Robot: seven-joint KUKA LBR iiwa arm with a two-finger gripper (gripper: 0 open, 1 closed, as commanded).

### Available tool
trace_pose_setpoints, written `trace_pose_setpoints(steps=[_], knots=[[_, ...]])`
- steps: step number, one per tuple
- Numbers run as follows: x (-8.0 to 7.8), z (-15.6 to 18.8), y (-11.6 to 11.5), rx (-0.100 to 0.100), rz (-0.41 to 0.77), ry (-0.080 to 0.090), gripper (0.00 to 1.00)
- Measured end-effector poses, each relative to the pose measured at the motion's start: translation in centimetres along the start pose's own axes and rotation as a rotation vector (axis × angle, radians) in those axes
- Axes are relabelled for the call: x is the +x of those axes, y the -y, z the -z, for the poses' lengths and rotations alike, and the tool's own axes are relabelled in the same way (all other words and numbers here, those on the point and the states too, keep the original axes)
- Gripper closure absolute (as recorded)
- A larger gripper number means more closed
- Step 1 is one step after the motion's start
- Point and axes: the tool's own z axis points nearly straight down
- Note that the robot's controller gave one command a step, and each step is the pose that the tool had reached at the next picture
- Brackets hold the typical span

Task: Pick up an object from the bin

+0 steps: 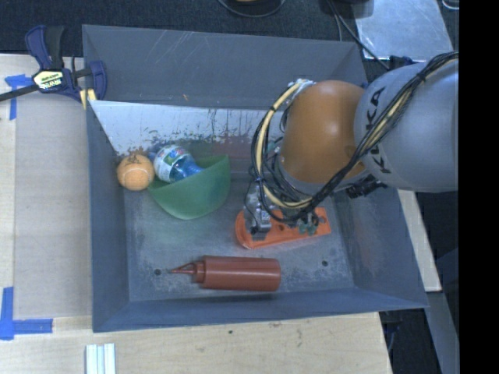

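The arm's orange wrist cover (323,135) stood highest, its end effector (256,213) low over a flat orange thing (290,234) right of centre on the scuffed grey bin (234,72) floor. Whether it was open or closed could not be told.

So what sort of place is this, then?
Probably a robotics lab test bench: a robot arm reaches into a grey metal bin, and the bin holds mismatched practice things, such as a green bowl and a brown squeeze bottle.
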Motion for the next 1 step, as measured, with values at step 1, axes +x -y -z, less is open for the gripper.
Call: trace_pose_setpoints(steps=[1], knots=[[0.00,0.00,0.01,0.000,0.000,0.000,1.00]])
